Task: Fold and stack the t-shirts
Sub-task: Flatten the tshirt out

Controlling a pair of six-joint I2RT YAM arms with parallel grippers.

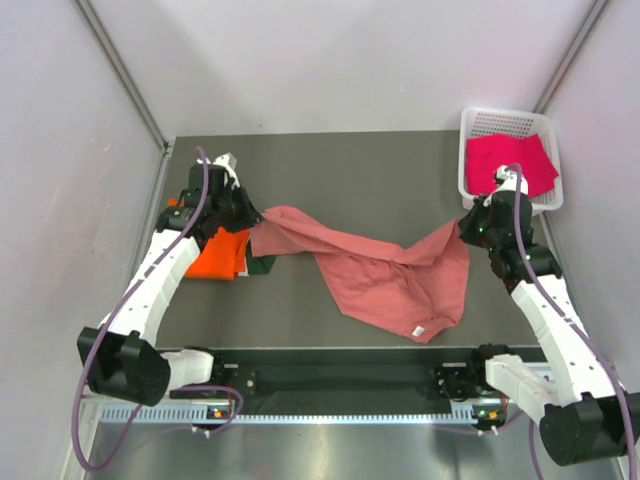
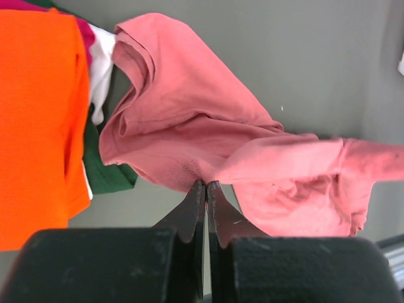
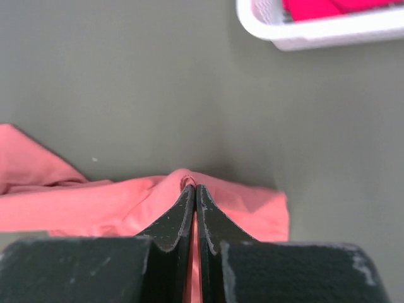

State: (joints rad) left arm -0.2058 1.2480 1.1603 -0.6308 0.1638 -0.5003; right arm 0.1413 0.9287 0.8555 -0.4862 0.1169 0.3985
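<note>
- Across the middle of the table, the salmon-pink t-shirt is strung between the two arms. Its lower part sags onto the surface, bunched rather than flat.
- The left gripper has its jaws closed to a sliver on a pinch of the shirt's left end. The right gripper is clamped just as tightly on a small ridge of cloth at the right end.
- Both pinches look shallow, right at the fingertips. A hard pull apart could slip the cloth out of one side and drop that end in a heap.
- The left hold is just beside the pile with the orange t-shirt and a dark green cloth. Dragging the pink cloth across there could snag that pile and pull it out of order.
- The right arm works near the white basket, which holds the magenta t-shirt. A swing outward or back could knock the basket.
- The pink shirt is twisted, with layers doubled over towards the left. If it is laid down like this, the creases would likely be trapped and any fold would come out crooked.
- I cannot tell which parts of the shirt the grippers hold, so the pull may not be square.
</note>
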